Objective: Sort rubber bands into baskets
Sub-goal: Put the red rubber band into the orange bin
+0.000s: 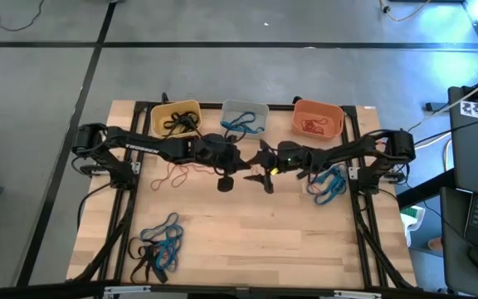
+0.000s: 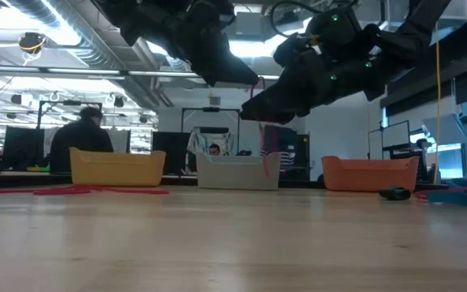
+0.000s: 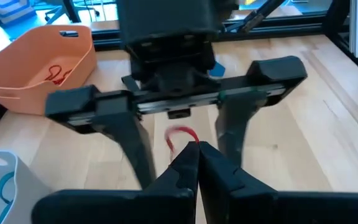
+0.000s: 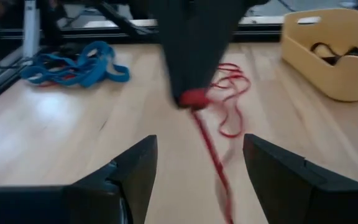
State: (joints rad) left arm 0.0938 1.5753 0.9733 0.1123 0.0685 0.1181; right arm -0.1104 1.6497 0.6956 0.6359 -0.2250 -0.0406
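- Red rubber band (image 4: 211,146) hangs (above the table (image 1: 247,224)) from the left gripper (image 4: 191,98) — fingers pinched shut on it.
- Right gripper (image 4: 199,163) faces it, fingers spread wide, holding nothing.

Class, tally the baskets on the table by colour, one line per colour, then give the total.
Yellow basket: 1
Pale grey basket: 1
Orange basket: 1
Total: 3
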